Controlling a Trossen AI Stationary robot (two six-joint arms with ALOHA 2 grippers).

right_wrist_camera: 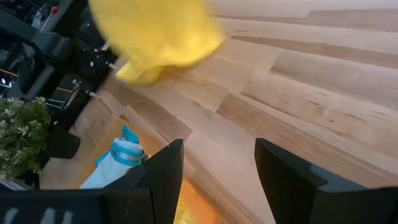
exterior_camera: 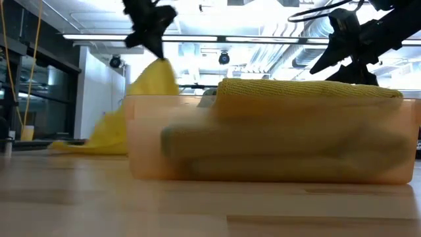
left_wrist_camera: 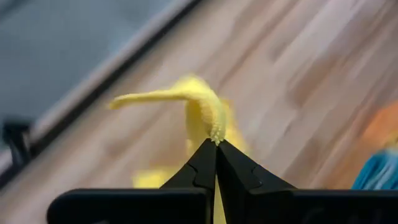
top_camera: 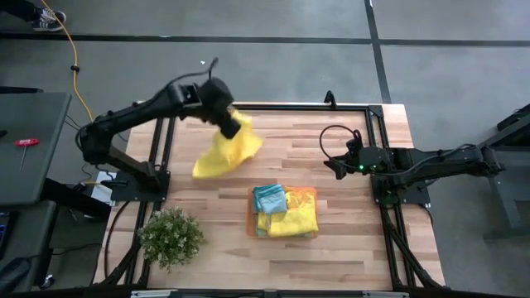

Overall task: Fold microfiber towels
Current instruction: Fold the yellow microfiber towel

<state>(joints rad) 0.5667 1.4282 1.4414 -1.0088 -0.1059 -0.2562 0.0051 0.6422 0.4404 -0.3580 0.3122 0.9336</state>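
Above the table's far left, your left gripper (top_camera: pixel 233 126) pinches a yellow microfiber towel (top_camera: pixel 224 152), lower edge dragging. Right gripper (right_wrist_camera: pixel 219 168) waits right, fingers apart. Orange tray (exterior_camera: pixel 145 148) blurs its folded towels (top_camera: pixel 284 213).

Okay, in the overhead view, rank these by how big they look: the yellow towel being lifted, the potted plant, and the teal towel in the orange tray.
1. Yellow towel, pinched in the left hand; only slightly bigger than the plant, and raised toward the camera, so unsure.
2. Potted plant.
3. Teal towel, clearly smallest.
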